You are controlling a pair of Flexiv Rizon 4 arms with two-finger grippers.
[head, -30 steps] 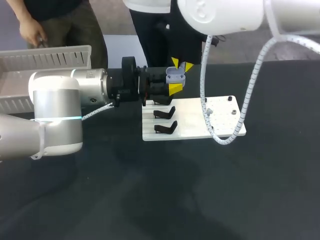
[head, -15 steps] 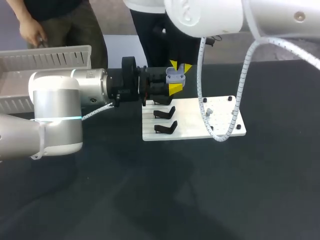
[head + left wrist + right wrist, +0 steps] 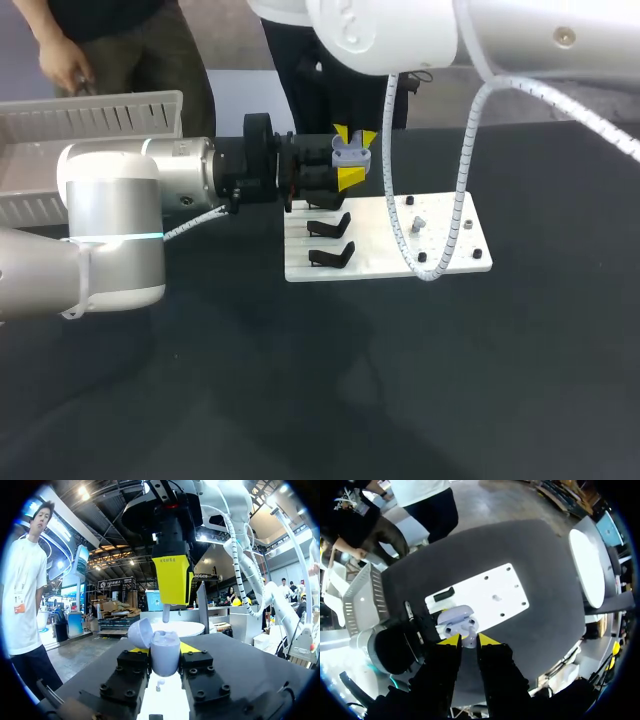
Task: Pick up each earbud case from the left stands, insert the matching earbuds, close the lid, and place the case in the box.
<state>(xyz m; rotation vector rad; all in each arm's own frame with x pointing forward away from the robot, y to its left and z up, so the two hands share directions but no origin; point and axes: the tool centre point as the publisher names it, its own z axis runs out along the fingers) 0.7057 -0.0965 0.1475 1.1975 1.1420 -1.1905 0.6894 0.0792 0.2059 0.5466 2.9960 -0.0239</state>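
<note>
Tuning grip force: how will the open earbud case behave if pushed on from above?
Likely rigid and light: the earbud case is a small smooth shell, held without visible squashing. Its rounded, glossy sides may slip down in the left hand under a push. The open lid hangs off one edge, probably the fragile part.

Right arm (image 3: 380, 35) has swung leftward; its cable (image 3: 461, 205) swung along.

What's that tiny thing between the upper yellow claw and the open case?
A small white earbud, pinched in the right gripper, hanging just above the open case. The left wrist view shows it best.
</note>
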